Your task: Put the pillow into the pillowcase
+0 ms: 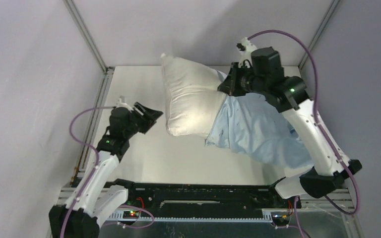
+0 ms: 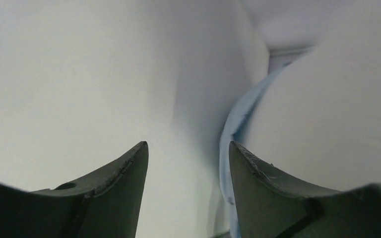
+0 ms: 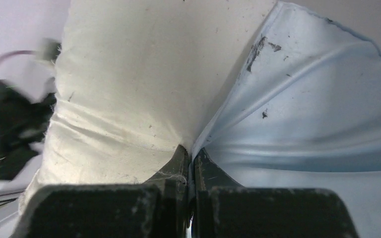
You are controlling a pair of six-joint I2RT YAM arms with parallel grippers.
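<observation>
The white pillow [image 1: 191, 96] is lifted off the table and hangs tilted, its right part inside the mouth of the light blue pillowcase [image 1: 258, 131], which trails down to the right. My right gripper [image 1: 224, 88] is shut on the pillowcase's hem right where it meets the pillow. In the right wrist view the pillow [image 3: 129, 89] fills the left, the pillowcase [image 3: 307, 114] the right, and the right gripper [image 3: 192, 151] pinches the blue edge. My left gripper [image 1: 150, 116] is open, just left of the pillow and apart from it. The left gripper [image 2: 188, 153] holds nothing; a blue strip of pillowcase [image 2: 233, 124] runs by its right finger.
The white table [image 1: 144, 153] lies under the hanging fabric. Aluminium frame posts [image 1: 87, 34] and pale walls close in the back and sides. A black rail [image 1: 203, 191] with the arm bases runs along the near edge.
</observation>
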